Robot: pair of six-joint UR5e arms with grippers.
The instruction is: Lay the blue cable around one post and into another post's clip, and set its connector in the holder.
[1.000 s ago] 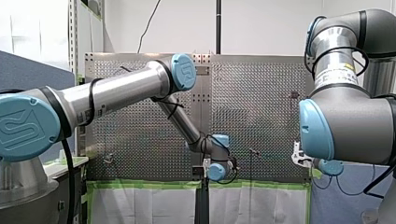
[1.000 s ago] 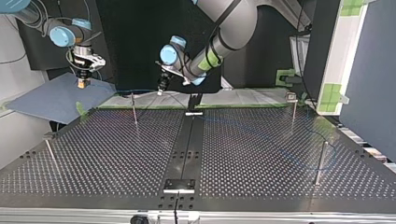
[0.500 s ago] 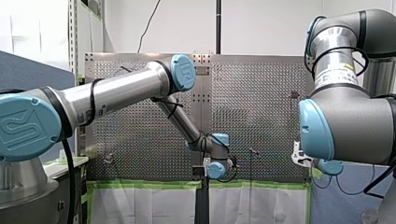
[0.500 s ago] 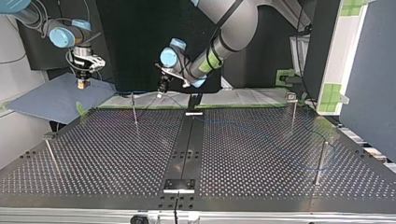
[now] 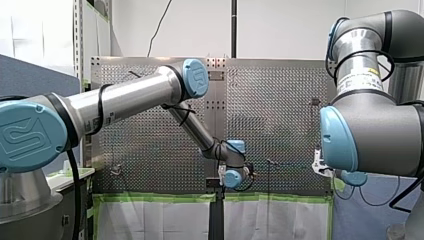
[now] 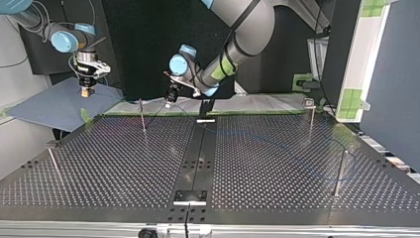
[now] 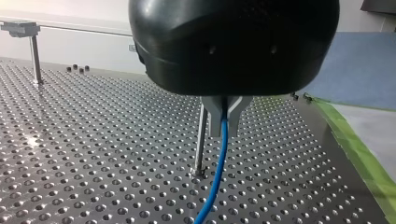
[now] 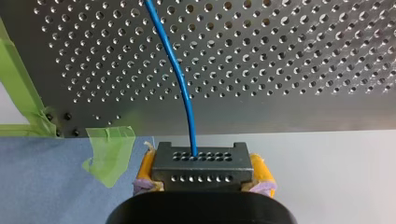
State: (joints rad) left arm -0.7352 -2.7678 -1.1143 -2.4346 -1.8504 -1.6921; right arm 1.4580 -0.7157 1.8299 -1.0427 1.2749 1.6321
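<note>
Blue cable (image 7: 219,158) pinched, connector (image 8: 201,165) clamped

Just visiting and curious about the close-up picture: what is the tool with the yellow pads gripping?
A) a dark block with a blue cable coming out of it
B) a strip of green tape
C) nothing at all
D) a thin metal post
A: in the right wrist view, the yellow pads of my right tool clamp the dark grey perforated connector block, with the thin blue cable running out of its face.
</note>
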